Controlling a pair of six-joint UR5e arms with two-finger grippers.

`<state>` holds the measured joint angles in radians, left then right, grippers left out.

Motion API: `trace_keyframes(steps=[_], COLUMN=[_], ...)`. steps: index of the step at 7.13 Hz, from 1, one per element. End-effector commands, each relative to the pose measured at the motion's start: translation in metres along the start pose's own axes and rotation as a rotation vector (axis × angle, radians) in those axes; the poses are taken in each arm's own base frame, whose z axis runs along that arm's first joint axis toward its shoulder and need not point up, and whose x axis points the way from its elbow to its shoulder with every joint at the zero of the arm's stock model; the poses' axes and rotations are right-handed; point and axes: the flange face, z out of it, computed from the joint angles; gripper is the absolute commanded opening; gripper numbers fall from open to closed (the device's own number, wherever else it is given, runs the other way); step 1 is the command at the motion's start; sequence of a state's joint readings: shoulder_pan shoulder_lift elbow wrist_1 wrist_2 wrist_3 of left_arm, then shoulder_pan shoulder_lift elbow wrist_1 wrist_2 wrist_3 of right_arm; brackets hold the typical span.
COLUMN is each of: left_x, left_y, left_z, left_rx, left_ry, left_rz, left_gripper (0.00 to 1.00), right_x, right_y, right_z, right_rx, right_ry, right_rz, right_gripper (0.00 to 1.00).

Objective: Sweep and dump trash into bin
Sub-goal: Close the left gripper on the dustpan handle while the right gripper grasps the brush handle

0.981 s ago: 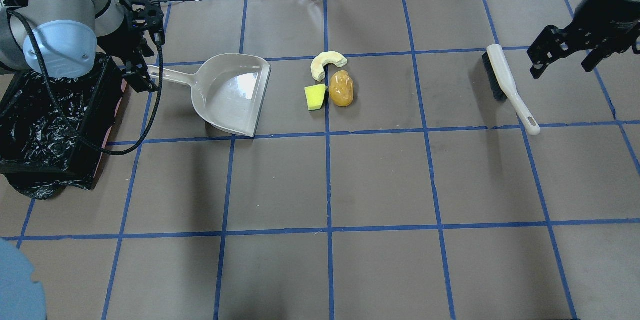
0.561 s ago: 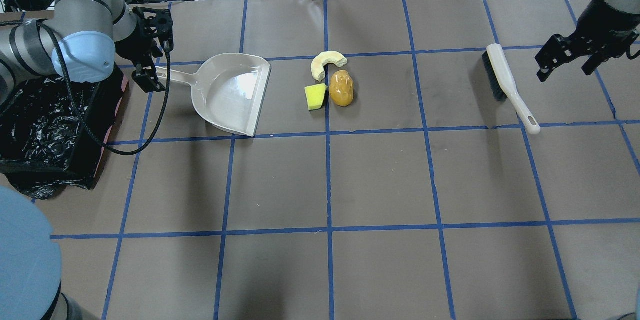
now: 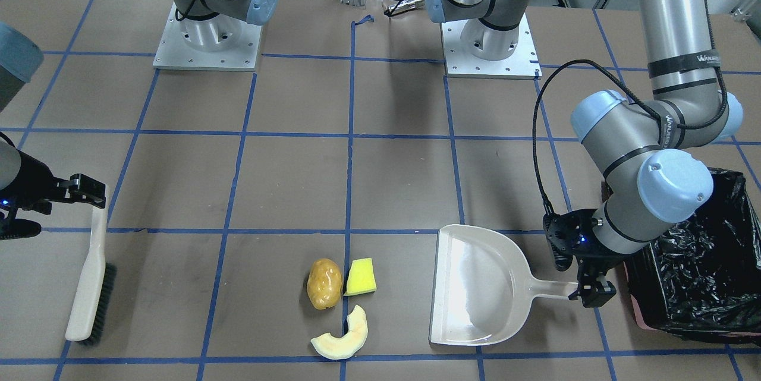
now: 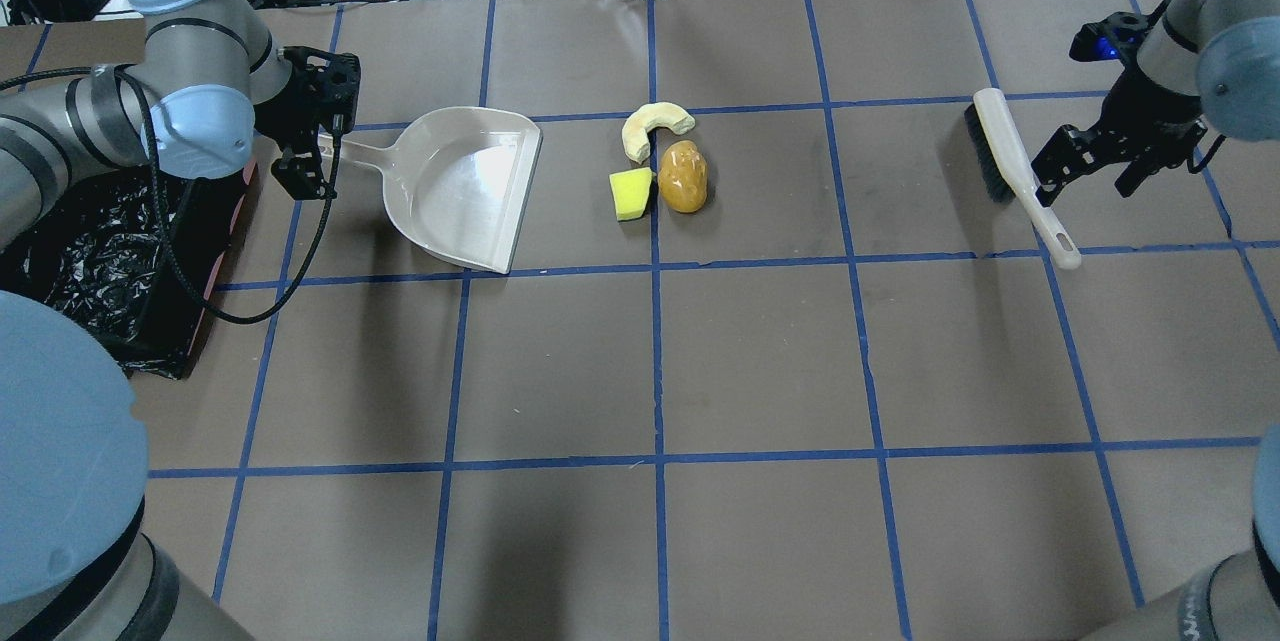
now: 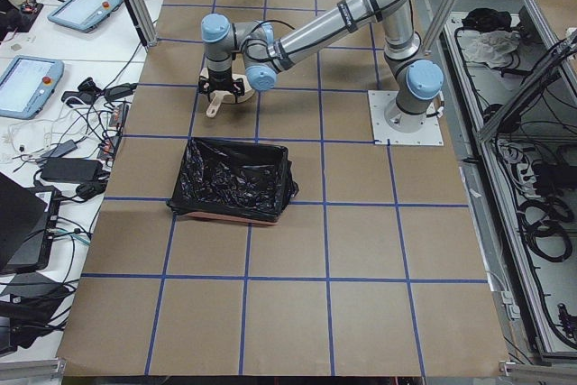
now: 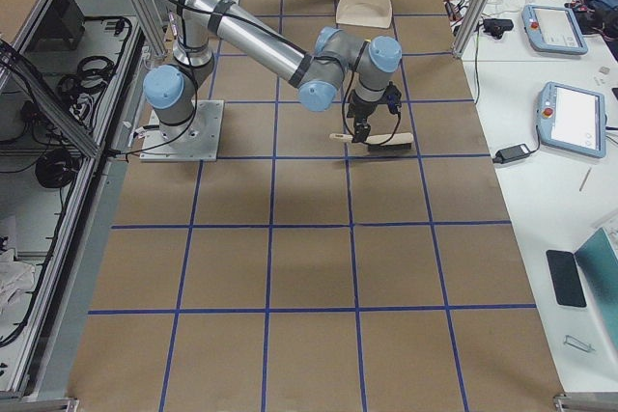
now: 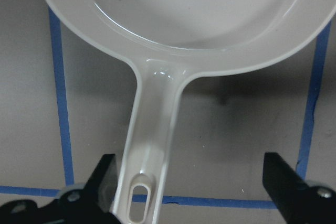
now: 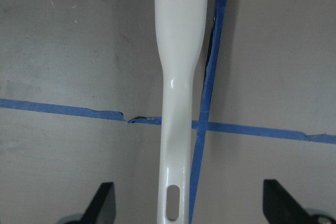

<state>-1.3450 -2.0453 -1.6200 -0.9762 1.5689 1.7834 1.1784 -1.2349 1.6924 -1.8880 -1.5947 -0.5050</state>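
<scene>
1. Both arms have closed in since a second ago: the left end effector [image 7: 190, 174] has come down to hover above the dustpan [image 4: 465, 186] handle, and the right end effector [image 8: 189, 195] has dropped from off to the side to hover above the brush [image 4: 1005, 156] handle.
2. At far left stands the bin; only crinkled black liner shows inside it.
3. Just right of it, the left end effector is spread wide above the tip of the dustpan handle. The handle lies nearer to one finger than to the other.
4. The dustpan lies flat, its tray bare plastic, its straight lip turned toward the trash across a strip of bare bench [image 4: 760, 351].
5. Mid-bench lies the trash: the melon slice [image 4: 650, 126] farthest from the robot, with the yellow block [image 4: 630, 194] and potato [image 4: 683, 178] side by side just nearer.
6. Well to the right, the brush lies on its side; the right end effector is spread wide well above its handle, touching neither side.
7. The whole near half of the bench is open.
</scene>
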Motion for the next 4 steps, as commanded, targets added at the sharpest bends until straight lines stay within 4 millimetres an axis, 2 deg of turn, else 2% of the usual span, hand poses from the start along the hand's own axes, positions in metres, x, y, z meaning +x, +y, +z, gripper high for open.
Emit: trace_keyframes(steps=[1,3,4], left_x=[0.001,0.0,-0.001], left_y=[0.006,0.008,0.007], left_z=[0.009,0.008,0.01], left_rx=[0.0,-0.005,-0.008], left_ry=[0.018,0.016,0.016], left_rz=[-0.001,-0.008,-0.005], left_gripper=[0.98,0.98,0.98], right_x=[0.001,0.001,0.001], right_y=[-0.006,-0.009,-0.01], right_z=[0.025,0.032,0.036], right_rx=[-0.035,-0.044,-0.049], right_ry=[-0.021,-0.03,-0.034], right_rz=[0.003,0.003,0.003], right_gripper=[1.0,0.93,0.92])
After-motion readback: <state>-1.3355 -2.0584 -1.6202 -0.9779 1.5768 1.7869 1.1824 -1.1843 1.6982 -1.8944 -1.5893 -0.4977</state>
